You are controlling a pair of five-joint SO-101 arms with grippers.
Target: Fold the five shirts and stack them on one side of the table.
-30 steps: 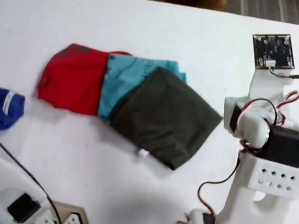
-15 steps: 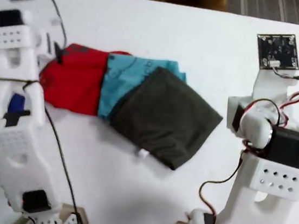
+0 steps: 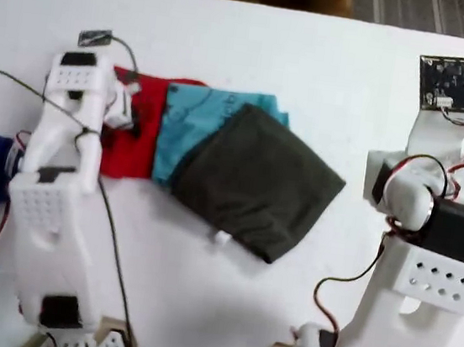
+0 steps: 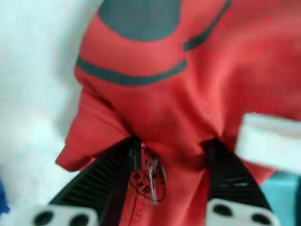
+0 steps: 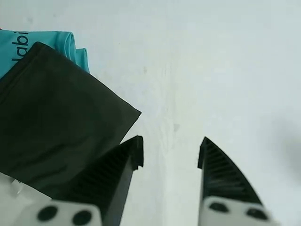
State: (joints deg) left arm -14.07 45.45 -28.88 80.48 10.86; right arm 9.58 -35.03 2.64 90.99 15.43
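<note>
A robotics lab bench, from where I stand.

Two white printed-plastic arms, the left arm [image 3: 51,202] and the right arm [image 3: 421,286], are mounted at a plain white counter [image 3: 258,33]. Thin wires [image 3: 461,158] loop loose along them, a black servo motor [image 3: 458,231] sits exposed at a joint, and a bare camera circuit board [image 3: 450,83] rides one wrist. The right gripper [image 5: 169,153] has ridged black plastic jaws.

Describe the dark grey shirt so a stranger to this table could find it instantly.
On the white table, three folded shirts overlap in a row. The dark grey shirt tops one end, partly covering the teal shirt. Of the three, it alone is dark.
</note>
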